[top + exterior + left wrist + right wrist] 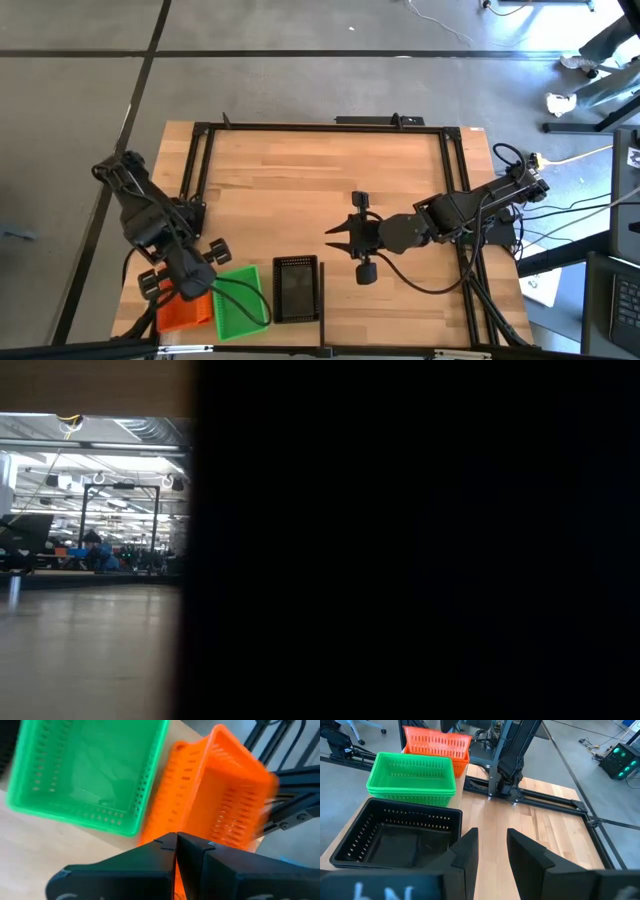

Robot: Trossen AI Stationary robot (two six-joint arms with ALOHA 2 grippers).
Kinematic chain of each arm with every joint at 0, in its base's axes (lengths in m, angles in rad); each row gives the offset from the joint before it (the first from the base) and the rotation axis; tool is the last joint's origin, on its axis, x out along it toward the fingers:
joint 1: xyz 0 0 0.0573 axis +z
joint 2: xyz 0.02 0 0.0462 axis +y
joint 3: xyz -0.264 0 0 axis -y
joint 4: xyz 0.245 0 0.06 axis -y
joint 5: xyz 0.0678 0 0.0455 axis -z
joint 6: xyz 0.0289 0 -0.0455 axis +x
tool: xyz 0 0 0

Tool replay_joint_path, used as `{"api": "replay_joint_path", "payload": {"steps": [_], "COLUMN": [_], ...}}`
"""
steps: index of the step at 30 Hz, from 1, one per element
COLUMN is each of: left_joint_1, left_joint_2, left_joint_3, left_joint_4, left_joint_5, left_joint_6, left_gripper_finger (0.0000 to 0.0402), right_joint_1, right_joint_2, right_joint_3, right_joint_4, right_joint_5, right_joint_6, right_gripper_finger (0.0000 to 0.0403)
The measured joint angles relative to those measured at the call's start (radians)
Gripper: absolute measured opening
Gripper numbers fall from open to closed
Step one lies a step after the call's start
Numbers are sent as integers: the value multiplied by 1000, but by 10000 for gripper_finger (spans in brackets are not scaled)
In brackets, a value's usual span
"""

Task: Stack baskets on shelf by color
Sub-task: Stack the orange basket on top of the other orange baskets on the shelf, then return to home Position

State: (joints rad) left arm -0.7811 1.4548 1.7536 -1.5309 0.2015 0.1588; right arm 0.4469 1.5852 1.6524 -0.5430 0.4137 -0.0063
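Observation:
Three basket groups stand in a row along the table's near edge: orange (185, 312), green (240, 302) and black (297, 290). In the right wrist view the upper orange basket (437, 742) sits above a second orange one (461, 767), and the green basket (412, 772) shows two rims. My left gripper (176, 840) is shut at the upper orange basket (225, 795). My right gripper (335, 238) hangs open over the table's middle, right of the black basket (395, 835). A thin dark divider (322, 320) stands beside the black basket. I cannot tell the shelf board from the tabletop. My left gripper is shut on the upper orange basket at the wall nearest the wrist (160, 827), coming from above and slanting down. Its own fingers cover the place of contact. The basket looks tilted and blurred in the wrist view, above the second orange basket.
A black metal frame (320, 127) borders the tabletop at the far, left and right sides. The low view is mostly blocked by a dark surface (420, 540) close to the camera. Bare wood (300, 190) lies between the baskets and the far edge. Cables trail from the right arm.

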Motion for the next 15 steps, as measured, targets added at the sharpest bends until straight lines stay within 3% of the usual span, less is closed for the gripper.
{"api": "replay_joint_path", "payload": {"steps": [6,10,15], "left_joint_1": [0,4,3], "left_joint_2": [1,1,-2], "left_joint_3": [-35,20,118], "left_joint_4": [-3,-1,-5], "left_joint_5": [-8,-23,-73], "left_joint_6": [5,-12,-56], "left_gripper_finger": [0,0,0], "right_joint_1": [0,0,0], "right_joint_2": [0,0,0], "right_joint_3": [0,0,0], "right_joint_4": [0,-2,-4], "right_joint_5": [0,-1,-76], "right_joint_6": [-2,-12,-46], "right_gripper_finger": [106,106,106]}}
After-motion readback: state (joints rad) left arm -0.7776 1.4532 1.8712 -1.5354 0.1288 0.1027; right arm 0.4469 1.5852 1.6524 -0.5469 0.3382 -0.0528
